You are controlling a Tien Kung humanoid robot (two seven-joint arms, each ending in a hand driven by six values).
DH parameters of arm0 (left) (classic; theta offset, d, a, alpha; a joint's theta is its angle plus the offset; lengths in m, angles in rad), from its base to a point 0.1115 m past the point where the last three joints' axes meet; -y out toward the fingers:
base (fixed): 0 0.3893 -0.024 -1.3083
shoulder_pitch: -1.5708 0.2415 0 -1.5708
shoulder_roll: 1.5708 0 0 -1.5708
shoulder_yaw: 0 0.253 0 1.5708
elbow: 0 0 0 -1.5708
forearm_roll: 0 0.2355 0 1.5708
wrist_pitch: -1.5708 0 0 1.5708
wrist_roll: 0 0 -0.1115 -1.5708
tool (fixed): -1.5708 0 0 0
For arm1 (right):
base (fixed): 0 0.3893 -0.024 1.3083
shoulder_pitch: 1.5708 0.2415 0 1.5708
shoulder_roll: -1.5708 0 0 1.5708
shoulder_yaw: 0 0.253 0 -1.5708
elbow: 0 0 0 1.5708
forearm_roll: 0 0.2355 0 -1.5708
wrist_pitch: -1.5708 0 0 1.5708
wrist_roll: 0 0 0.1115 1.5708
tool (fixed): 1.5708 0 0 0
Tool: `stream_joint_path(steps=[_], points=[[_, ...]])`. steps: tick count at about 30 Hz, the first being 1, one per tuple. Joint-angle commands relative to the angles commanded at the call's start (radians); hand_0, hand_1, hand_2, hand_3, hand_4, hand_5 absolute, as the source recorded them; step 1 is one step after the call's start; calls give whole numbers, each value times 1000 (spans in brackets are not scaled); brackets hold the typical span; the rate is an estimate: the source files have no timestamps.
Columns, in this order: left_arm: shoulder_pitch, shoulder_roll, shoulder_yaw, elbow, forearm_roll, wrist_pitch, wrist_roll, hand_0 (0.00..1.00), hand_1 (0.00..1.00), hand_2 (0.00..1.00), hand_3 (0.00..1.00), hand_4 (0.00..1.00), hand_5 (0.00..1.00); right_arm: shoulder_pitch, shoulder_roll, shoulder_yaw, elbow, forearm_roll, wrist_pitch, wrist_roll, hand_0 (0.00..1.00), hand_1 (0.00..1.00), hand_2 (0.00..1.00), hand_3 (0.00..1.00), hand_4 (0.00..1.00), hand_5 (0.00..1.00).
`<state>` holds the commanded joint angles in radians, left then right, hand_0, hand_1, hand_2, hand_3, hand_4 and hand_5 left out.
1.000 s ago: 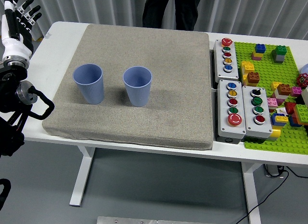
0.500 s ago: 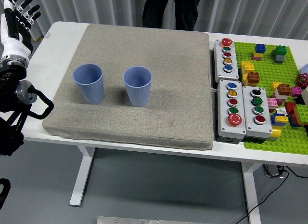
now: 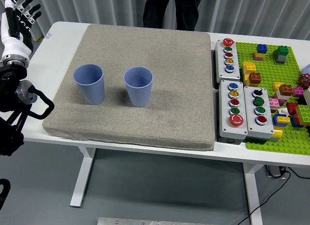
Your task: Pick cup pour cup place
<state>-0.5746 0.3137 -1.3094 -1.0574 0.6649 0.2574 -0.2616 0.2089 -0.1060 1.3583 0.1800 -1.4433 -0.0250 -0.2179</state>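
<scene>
Nothing shifted but left hand (image 3: 19,14) slightly, fingers spread, empty, two cups (image 3: 89,83) upright, mouths up

Two blue ribbed cups stand upright, well to the right of the left hand's fingers (image 3: 22,9): the left cup (image 3: 89,83) and the right cup (image 3: 138,86). One grey mat (image 3: 145,46) lies under both. Three grey button boxes sit farther right: a narrow box (image 3: 228,55) with five buttons and two lower boxes (image 3: 233,111) (image 3: 259,113), the left with five and the right with three and a black switch. One green brick baseplate (image 3: 271,65) carries many bricks, too crowded to count.
</scene>
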Motion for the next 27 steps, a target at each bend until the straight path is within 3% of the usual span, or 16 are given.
stream_joint_path(steps=[17, 18, 27], points=[[35, -6, 11, -4, 11, 2, 2, 740, 728, 817, 904, 843, 998, -39, 4, 42, 0, -49, 12, -1, 692, 661, 588, 590, 2, 18], [36, -7, 11, -4, 11, 3, 2, 740, 729, 816, 904, 840, 998, -41, 4, 44, 0, -50, 13, 0, 692, 660, 590, 597, 2, 68], [41, 4, 16, -11, 17, 5, 5, 740, 729, 816, 904, 839, 998, -58, 4, 68, 0, -74, 17, 1, 692, 660, 590, 599, 4, 75]])
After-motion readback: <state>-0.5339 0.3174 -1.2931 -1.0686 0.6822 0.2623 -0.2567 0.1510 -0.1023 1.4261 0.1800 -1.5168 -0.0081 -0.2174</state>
